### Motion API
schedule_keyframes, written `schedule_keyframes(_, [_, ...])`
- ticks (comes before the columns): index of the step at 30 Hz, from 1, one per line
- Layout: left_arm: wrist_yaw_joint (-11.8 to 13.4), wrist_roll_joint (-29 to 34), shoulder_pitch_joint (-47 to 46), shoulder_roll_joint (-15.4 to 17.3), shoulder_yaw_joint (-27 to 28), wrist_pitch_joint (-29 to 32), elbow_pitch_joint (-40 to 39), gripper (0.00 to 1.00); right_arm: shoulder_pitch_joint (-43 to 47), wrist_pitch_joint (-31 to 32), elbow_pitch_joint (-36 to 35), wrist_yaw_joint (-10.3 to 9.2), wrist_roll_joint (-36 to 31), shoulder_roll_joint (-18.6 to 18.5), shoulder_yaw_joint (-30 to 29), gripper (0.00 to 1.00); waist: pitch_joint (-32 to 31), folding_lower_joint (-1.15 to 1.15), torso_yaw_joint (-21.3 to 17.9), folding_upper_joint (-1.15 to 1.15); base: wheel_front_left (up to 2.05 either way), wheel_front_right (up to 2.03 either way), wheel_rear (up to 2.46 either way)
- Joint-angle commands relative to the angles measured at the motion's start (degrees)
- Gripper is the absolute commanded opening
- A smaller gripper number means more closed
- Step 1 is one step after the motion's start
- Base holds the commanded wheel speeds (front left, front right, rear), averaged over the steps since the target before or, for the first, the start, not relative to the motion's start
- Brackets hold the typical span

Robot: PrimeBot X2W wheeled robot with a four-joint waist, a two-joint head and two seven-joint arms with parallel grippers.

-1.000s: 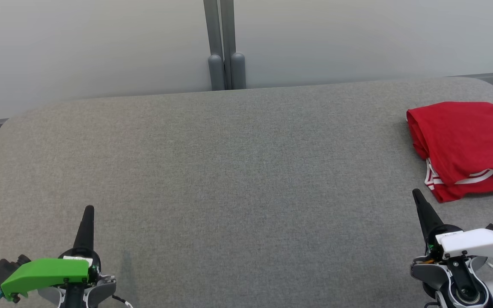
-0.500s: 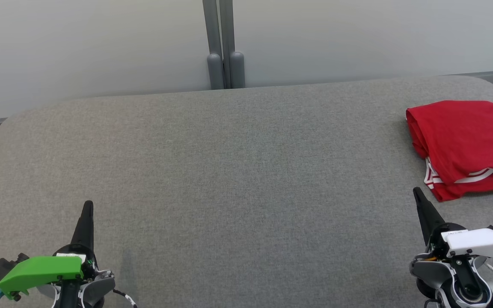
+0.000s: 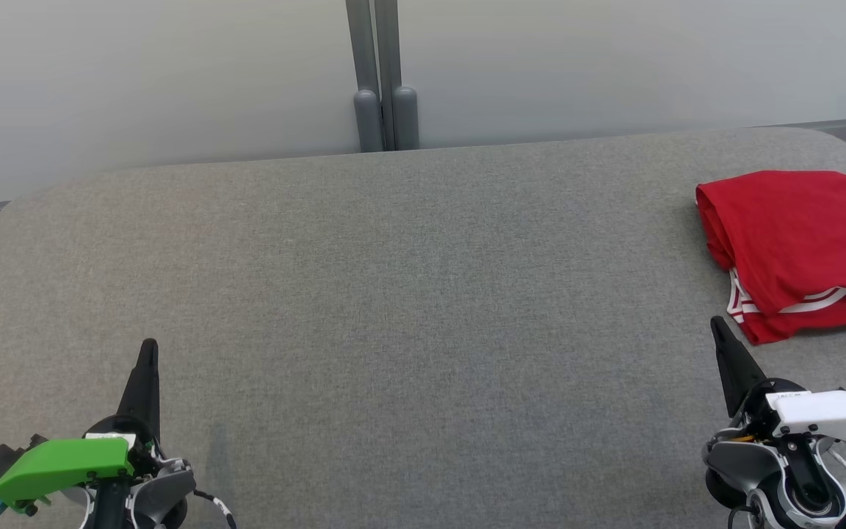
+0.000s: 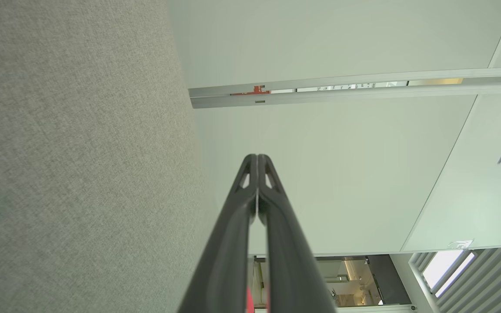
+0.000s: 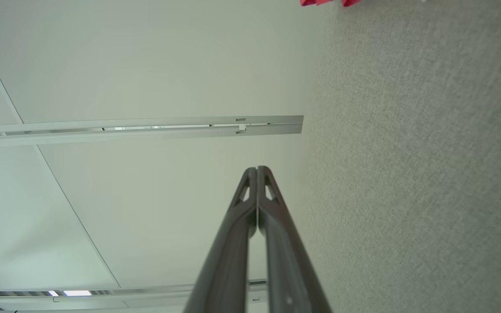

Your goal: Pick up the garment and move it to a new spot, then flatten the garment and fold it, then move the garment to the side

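We are finding both arms low at the near side of the grey fabric tabletop [image 3: 423, 294]. The left end effector [image 3: 148, 347] is sitting closed, its jaws pressing together along their length and gripping nothing; the left wrist view is showing the tips meeting, with bare cloth beside them. The right end effector [image 3: 717, 325] is likewise sitting closed and empty, pointing away from the robot. The red garment [image 3: 797, 228] with white trim is lying folded on the tabletop just ahead of the right end effector's tip and slightly to its right, not touching it, and well apart from the left end effector, far off to that one's right. Its right part is running past the head view's edge. Beyond both end effectors, a pale wall [image 3: 173, 88] with a grey post [image 3: 385, 73] is standing behind the tabletop.
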Motion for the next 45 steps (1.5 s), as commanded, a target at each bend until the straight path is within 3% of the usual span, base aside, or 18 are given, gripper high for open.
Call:
schedule_keyframes(1, [-0.4, -1.2, -0.9, -0.1, 0.4, 0.3, -0.2, 0.00, -0.5, 0.3, 0.2, 0.00, 1.1, 0.1, -0.3, 0.00, 0.0, 0.00, 0.0, 0.00, 0.00, 0.00, 0.00])
schedule_keyframes(45, [-0.4, -1.3, -0.8, -0.1, 0.4, 0.4, -0.2, 0.00, -0.5, 0.4, 0.2, 0.00, 1.3, 0.1, -0.3, 0.00, 0.0, 0.00, 0.0, 0.00, 0.00, 0.00, 0.00])
